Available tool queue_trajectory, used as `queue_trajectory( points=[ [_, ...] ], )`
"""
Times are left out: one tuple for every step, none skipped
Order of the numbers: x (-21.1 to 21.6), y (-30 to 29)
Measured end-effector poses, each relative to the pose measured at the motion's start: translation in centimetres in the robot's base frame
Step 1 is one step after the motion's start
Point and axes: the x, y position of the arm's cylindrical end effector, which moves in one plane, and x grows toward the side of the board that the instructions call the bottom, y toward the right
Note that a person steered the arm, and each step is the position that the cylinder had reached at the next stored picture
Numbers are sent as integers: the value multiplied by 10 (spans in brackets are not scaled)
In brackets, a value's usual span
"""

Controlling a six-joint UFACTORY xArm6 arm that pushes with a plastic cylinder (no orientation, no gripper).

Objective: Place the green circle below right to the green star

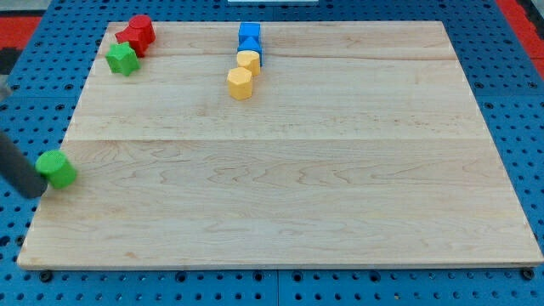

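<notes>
My tip (36, 192) sits at the far left edge of the pale wooden desk (280, 195) — the dark rod comes in from the view's left, and its lower end rests against the left side of the green circle, a short round block (57, 169). There are no jaws on this rig, only the rod, so nothing is gripped; the tip merely touches the block.

From the tip, the green star-shaped block (122, 59) lies well apart toward the view's top and a little to the right. Just beyond it, touching its upper right, is a cluster of red blocks (136, 33) whose shapes I cannot tell apart. Much farther right of the tip, near the top edge, stand two yellow blocks (240, 83) (248, 61) — and two blue blocks (249, 32) (255, 49) stacked close behind them.
</notes>
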Motion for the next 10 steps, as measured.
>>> queue_trajectory(
  points=[
    [-44,14],
    [-82,17],
    [-74,40],
    [-54,48],
    [-48,54],
    [-78,55],
    [-107,55],
    [-108,55],
    [-55,55],
    [-49,68]
  ],
)
